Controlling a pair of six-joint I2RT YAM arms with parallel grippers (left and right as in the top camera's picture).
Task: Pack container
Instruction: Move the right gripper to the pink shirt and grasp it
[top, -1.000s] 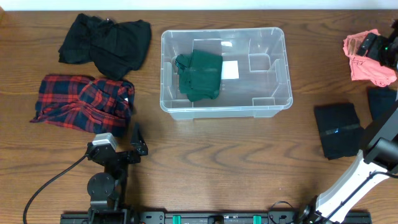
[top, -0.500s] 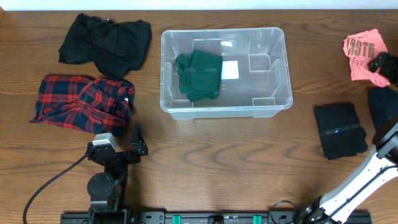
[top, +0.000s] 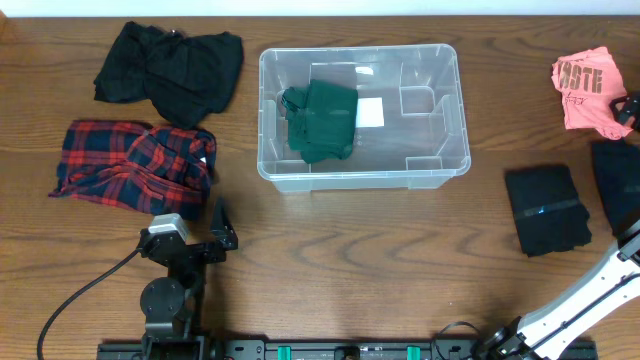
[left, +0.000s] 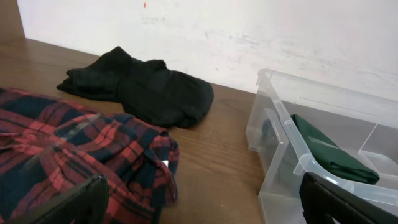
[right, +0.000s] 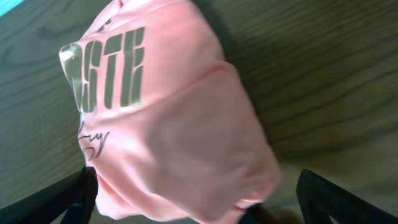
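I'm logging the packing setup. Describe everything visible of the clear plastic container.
The container is a clear, colourless rectangular plastic bin with rounded corners and a rimmed edge, standing upright and lidless on the wooden table, toward its far middle. Moulded ridges show inside at its right end. A white label sits on its base. A folded dark green garment lies inside, in the left half, beside the label. Nothing else touches it.
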